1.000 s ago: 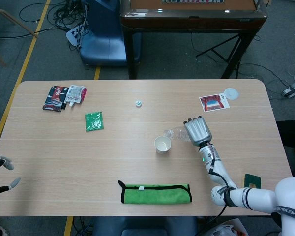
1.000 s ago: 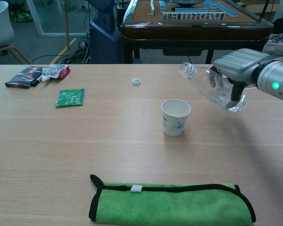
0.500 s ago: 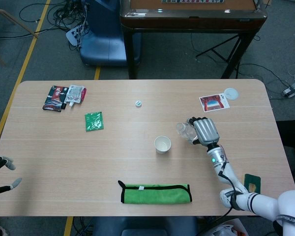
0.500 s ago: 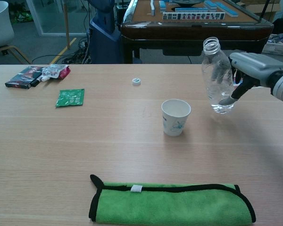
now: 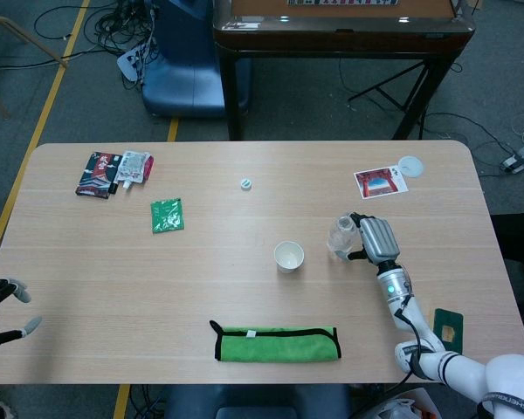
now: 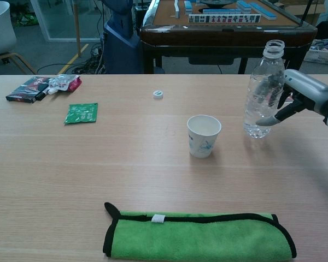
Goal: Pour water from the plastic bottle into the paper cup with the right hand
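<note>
Wooden worktop [image 6: 71, 164], and the right robot hand [image 6: 300, 98] is wrapped around the plastic bottle [image 6: 262, 93], upright just above the surface, right of the paper cup [image 6: 203, 135]. Looks like the set-down; letting go comes next. One bottle, one cup, one loose cap [image 6: 158, 94], one green cloth [image 6: 199, 236].

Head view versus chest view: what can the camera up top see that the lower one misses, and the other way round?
Only the head view shows the robot's left hand at the table's left edge, open and holding nothing, plus the red picture postcard and the round white disc at the far right. Only the chest view shows the blue floral print on the white paper cup. Both show the right hand at the bottle and the folded green cloth.
</note>
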Motion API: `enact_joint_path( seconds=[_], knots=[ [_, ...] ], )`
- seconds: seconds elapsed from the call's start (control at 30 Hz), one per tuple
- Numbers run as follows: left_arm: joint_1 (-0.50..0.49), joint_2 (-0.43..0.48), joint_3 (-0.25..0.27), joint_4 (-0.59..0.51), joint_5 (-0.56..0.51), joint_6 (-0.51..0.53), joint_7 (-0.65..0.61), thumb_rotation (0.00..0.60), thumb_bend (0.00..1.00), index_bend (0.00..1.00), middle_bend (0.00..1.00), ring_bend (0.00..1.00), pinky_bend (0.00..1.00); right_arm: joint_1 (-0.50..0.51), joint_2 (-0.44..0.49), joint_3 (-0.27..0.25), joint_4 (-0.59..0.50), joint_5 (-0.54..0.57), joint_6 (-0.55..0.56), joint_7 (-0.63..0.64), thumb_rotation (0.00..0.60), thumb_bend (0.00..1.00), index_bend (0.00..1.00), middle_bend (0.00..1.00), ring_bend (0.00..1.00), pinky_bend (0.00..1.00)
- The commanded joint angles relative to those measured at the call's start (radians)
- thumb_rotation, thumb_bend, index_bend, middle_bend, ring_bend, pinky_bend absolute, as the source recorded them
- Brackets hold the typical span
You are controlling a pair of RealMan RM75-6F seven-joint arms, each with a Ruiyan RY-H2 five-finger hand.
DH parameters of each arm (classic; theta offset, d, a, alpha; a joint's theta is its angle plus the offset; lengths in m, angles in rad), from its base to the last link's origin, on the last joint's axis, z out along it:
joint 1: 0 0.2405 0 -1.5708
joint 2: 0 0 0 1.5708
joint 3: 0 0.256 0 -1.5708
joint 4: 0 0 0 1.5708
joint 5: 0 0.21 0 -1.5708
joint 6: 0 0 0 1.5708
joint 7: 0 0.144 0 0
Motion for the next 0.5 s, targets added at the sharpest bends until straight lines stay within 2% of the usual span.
enact_joint_path(
  seconds=[0.03, 0.5],
  knots=[
    [0.000, 0.000, 0.000, 0.000, -0.001, -0.002, 0.000, 0.600, 0.11, 0.53, 0.39, 0.36, 0.56, -0.015, -0.026, 0.014, 0.045, -0.027, -0.015, 0.087, 0.600, 0.08, 0.55, 0.57, 0.43, 0.46],
    [0.001, 0.000, 0.002, -0.001, 0.001, 0.001, -0.002, 0.600, 0.11, 0.53, 0.39, 0.36, 0.56, -0.022, -0.080, 0.014, 0.145, -0.082, -0.058, 0.217, 0.600, 0.08, 0.55, 0.55, 0.40, 0.46]
  ],
)
